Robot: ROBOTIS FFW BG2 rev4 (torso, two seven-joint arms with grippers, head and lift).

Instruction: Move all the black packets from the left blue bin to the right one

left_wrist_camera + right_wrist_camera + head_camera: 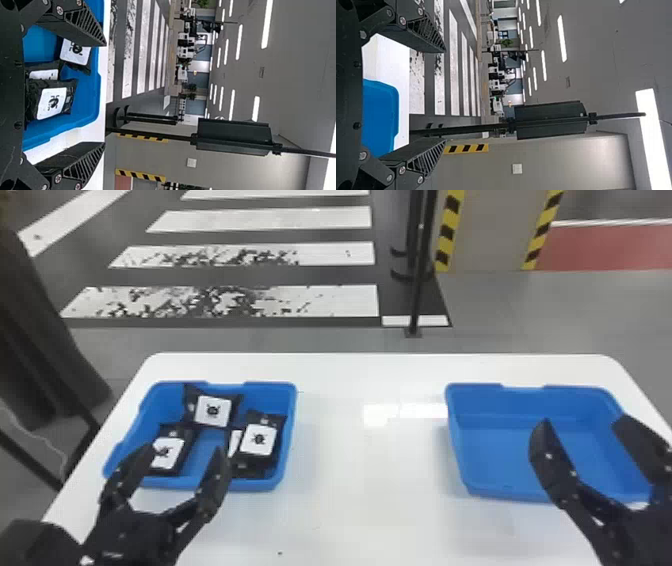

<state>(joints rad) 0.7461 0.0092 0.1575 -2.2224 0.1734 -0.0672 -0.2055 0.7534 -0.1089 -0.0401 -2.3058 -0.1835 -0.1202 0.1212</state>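
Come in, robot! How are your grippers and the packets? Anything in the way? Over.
Left gripper open, right gripper open. Packets in left bin. One packet partly covers another. Over.

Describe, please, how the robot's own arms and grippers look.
The left gripper and right gripper look alike: black, each with two flat fingers narrowing towards the tip. The fingers have slanted ribs along the side. Silver-coloured round screws dot the black linkages behind them.

At four o'clock in the left blue bin [270, 384], a lower packet [233, 442] is partly covered by an upper packet [259, 439]. The right bin's [550, 391] four-o'clock corner is hidden by the right gripper [584, 421].
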